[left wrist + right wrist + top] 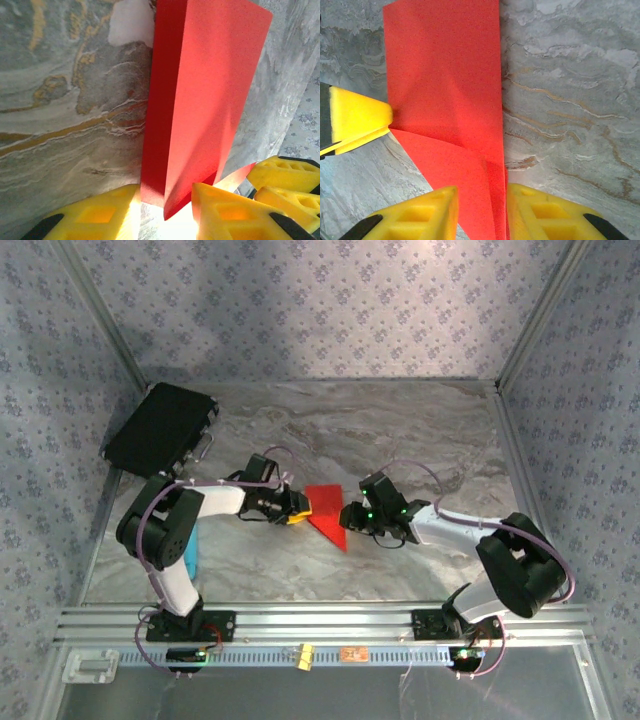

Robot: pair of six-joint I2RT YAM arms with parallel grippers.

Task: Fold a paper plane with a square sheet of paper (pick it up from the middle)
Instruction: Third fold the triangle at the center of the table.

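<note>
Square sheet of paper [325,512]: red, in the middle of the table [420,440], between the two grippers. Folded to a point at the near end, with one flap standing up. Looks like the middle of the folding, time to press a crease.

Left gripper [296,508] at the paper's left edge, partly open, raised flap between its fingers [100,215]. Right gripper [352,517] at the right edge, partly open too, paper's edge between its fingers [425,215]. Hard to tell about any real pinch.

Next, probably: hold one side down, push the flap flat, go slowly, keep the edges lined up. Careful with such thin paper.
</note>
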